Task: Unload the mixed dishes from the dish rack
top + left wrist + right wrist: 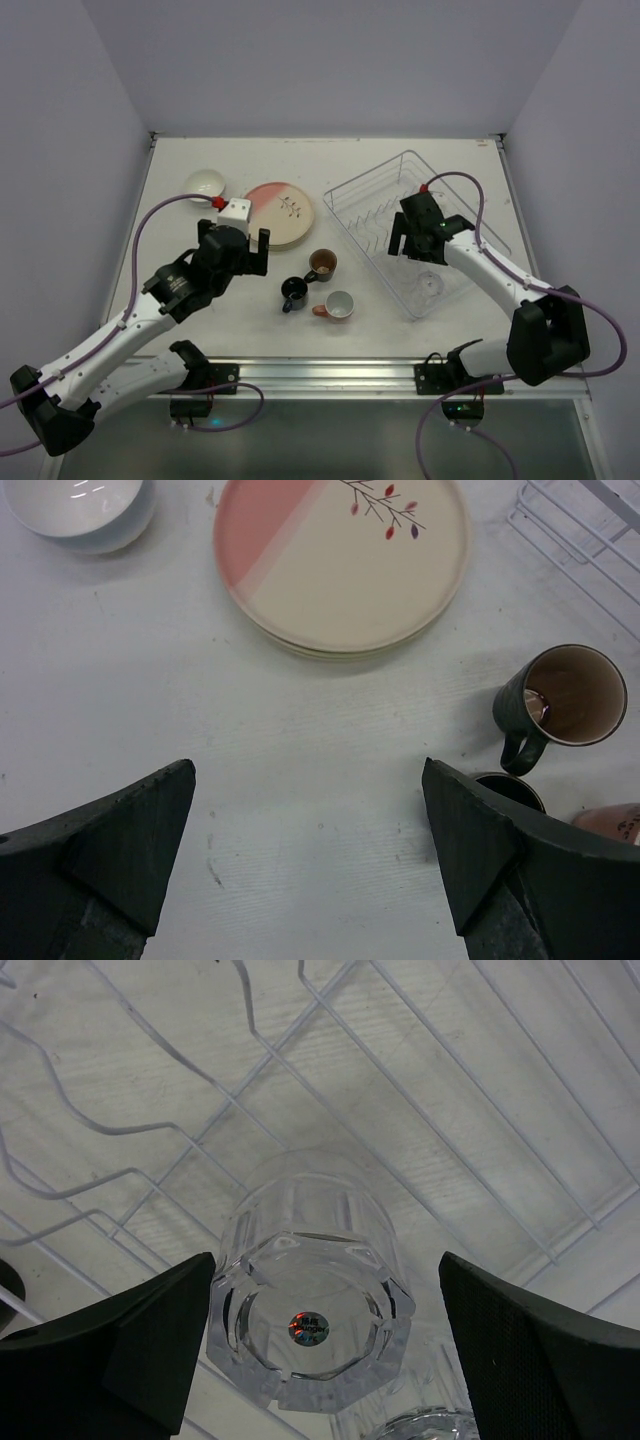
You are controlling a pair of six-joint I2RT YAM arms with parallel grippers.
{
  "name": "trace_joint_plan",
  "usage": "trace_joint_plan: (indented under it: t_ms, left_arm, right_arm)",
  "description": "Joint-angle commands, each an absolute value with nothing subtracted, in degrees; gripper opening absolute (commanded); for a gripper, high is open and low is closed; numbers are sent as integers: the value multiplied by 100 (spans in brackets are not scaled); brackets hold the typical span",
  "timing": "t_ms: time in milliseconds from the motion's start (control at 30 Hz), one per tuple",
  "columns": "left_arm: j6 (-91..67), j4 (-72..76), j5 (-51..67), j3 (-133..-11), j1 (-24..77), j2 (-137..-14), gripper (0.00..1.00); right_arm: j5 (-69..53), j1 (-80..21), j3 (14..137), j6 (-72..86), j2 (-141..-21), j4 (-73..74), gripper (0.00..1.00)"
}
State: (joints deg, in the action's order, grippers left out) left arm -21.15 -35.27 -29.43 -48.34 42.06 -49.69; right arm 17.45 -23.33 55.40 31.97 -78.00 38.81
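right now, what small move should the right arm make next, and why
Probably lower the right gripper a little and close it on the clear glass. Its jaws stand open on either side of that glass, which sits base up inside the dish rack and is not yet gripped, so a short descent looks like enough.

Count's on. One dish rack [425, 168] under the right gripper [320, 1360]. Two clear glasses there: one glass [310, 1325] right between its fingers, a second glass [420, 1425] just behind, only its rim showing. Over to the left gripper [307, 770]: three cups off its right finger, one brown cup [565, 695], one dark blue cup [508, 783], one salmon cup [612, 822]. One white bowl [82, 510] ahead-left. One stack of plates [340, 560] straight ahead: several edges show, exact number unclear.
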Motion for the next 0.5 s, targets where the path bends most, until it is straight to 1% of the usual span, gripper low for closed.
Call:
trace_joint_plan:
  t_ms: [0,167,267,300,400,433,467]
  left_arm:
    - [-1942,-3261,-2751,-4808,4192,-4896,100]
    - [-1907,-3226,-2646,-4799,4192,-4922,100]
    - [-1898,-3226,-2584,-4799,4192,-4966,100]
    - [-1898,-3226,-2584,-4799,4192,-4957,100]
    - [-1890,-3217,-2584,-4799,4192,-4939,100]
    - [-1890,-3217,-2593,-4799,4192,-4948,100]
    - [-1890,-3225,-2593,-4799,4192,-4957,100]
  right_arm:
    - [2417,-2382,5792,3638,-7849,3885,95]
    - [2461,-2399,5792,3920,-7814,3832,93]
    - [2408,-2417,5731,3981,-7778,3762,85]
    - [2391,-2426,5696,3981,-7787,3736,81]
    - [2347,-2452,5730,3973,-7831,3727,76]
    - [2347,-2461,5739,3938,-7840,3735,73]
    - [2329,-2461,5739,3929,-7883,3709,72]
